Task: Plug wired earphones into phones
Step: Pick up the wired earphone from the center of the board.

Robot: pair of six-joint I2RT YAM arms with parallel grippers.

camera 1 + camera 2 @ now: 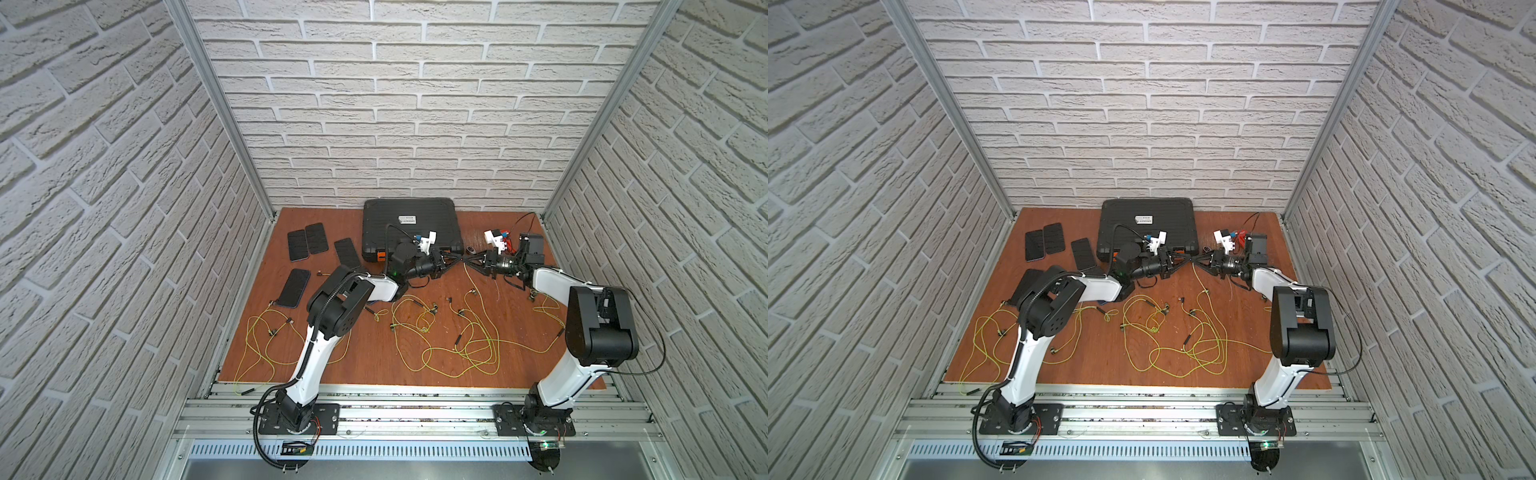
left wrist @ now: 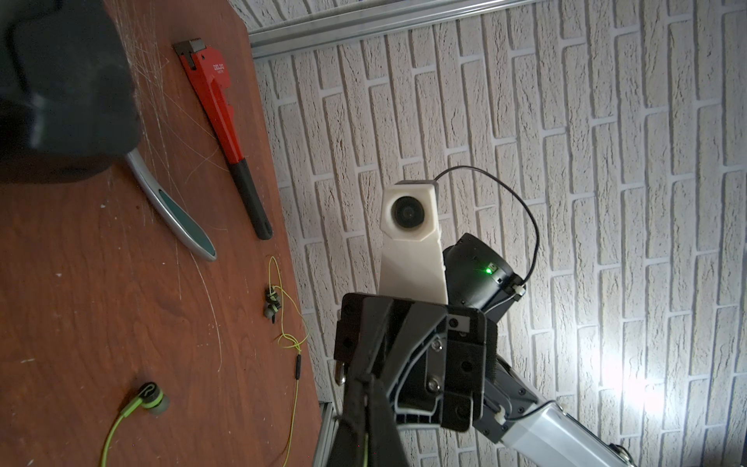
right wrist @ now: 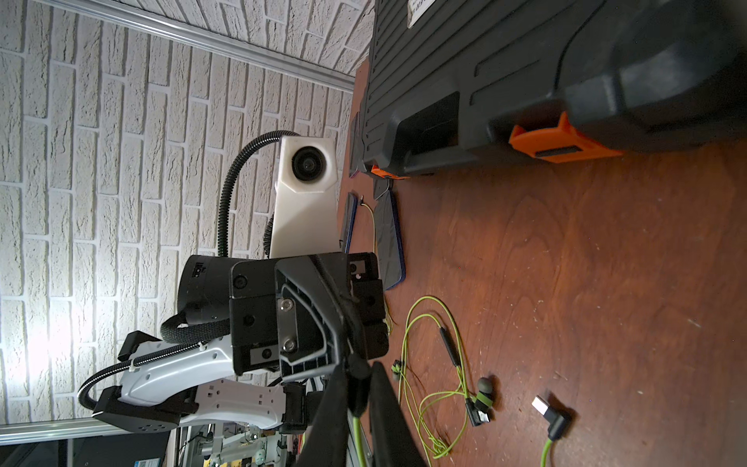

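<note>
Top views: left end effector and right end effector tip to tip in the air, just in front of the black case.
Left clamped on the earphone cord; right nearly together round it, grip unclear. Nearest phone lies flat on the counter, off to the left, long axis toward the back wall; left arm nearer.

Left end effector, right end effector: tips together.
</note>
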